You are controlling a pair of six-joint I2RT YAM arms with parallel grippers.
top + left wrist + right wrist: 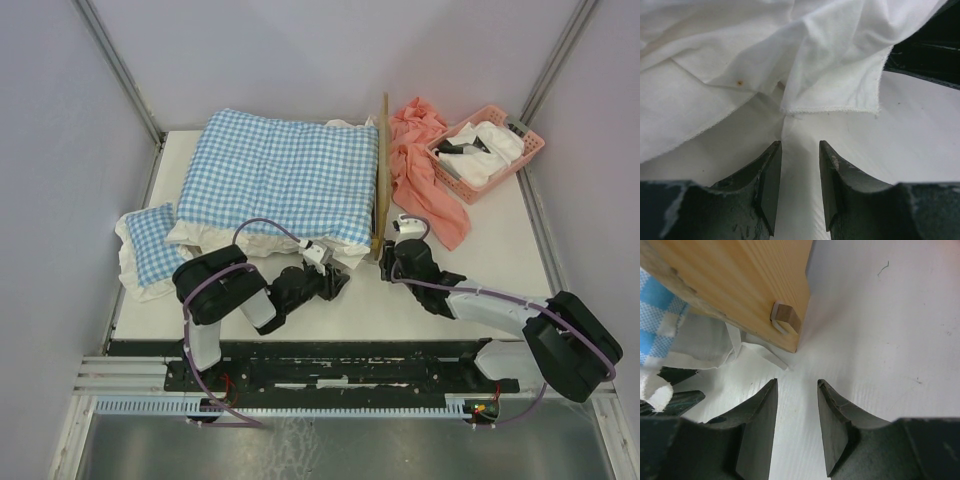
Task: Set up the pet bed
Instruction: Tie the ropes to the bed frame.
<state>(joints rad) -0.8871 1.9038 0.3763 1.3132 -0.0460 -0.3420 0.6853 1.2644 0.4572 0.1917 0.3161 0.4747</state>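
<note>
Lying crosswise, pet bed (378,230), headboard (383,140) right

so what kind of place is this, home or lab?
Looks like a lab robot cell, not a home: plain white panel walls on aluminium posts, a white table, arms bolted to a mounting rail.

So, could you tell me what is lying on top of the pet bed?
A checked cushion covers the pet bed; only one upright wooden board shows. Its base and rails are hidden.
</note>
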